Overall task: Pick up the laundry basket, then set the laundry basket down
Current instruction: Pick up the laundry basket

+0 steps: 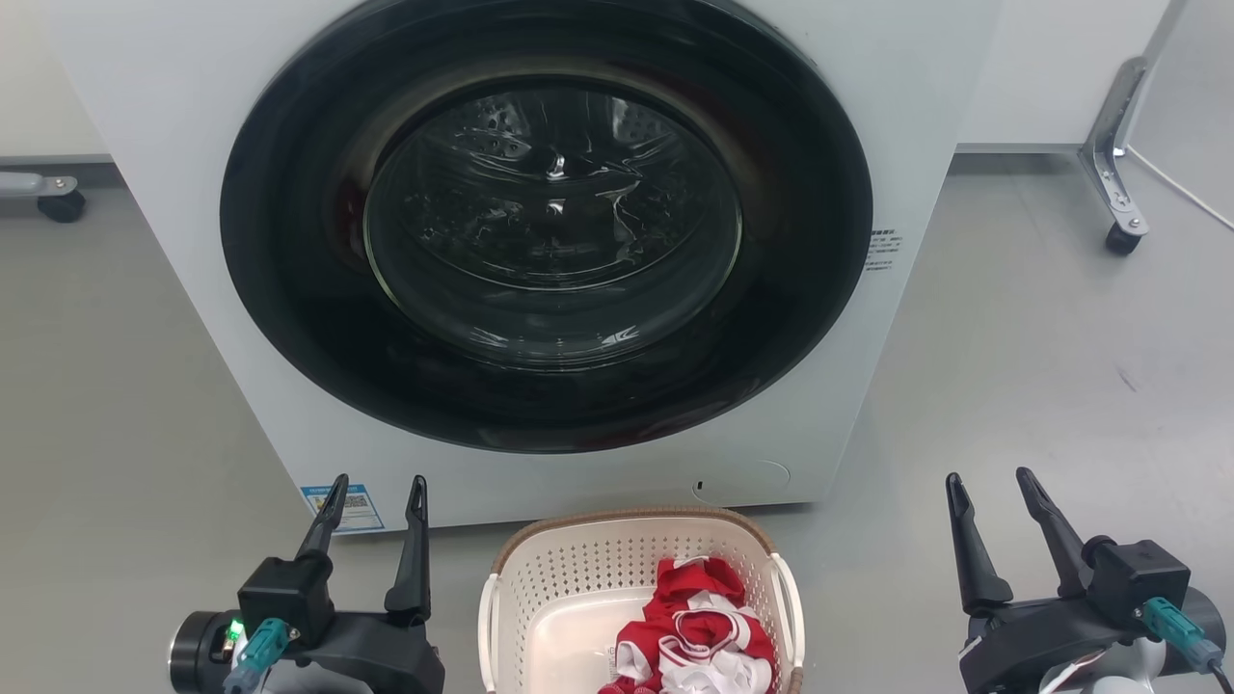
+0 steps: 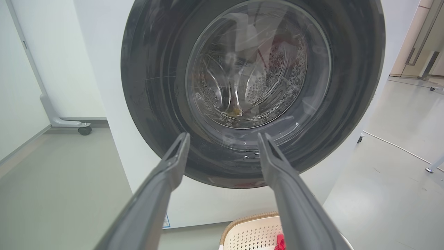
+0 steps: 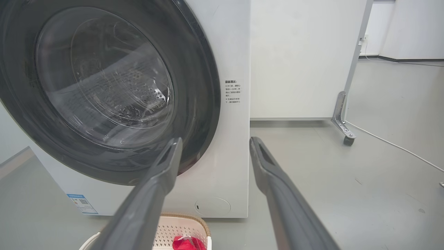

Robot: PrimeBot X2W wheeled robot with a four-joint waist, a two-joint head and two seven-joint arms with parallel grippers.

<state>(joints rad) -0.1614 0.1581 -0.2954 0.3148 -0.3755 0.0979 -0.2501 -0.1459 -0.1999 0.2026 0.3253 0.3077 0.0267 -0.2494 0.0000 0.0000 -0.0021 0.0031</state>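
The laundry basket (image 1: 578, 569) is cream-white with perforated sides and a brown woven rim. It stands on the floor just in front of the washing machine, at the bottom middle of the head view, with red and white clothes (image 1: 699, 631) in it. Its rim also peeks in at the bottom of the left wrist view as the basket (image 2: 249, 232) and of the right wrist view as the basket (image 3: 180, 229). My left gripper (image 1: 378, 487) is open to the basket's left, holding nothing. My right gripper (image 1: 990, 479) is open well to its right, also holding nothing.
The white washing machine (image 1: 174, 193) with its shut dark round door (image 1: 549, 222) rises right behind the basket. A wheeled partition foot (image 1: 1113, 164) stands at the back right and a caster (image 1: 60, 202) at the back left. Grey floor lies on both sides.
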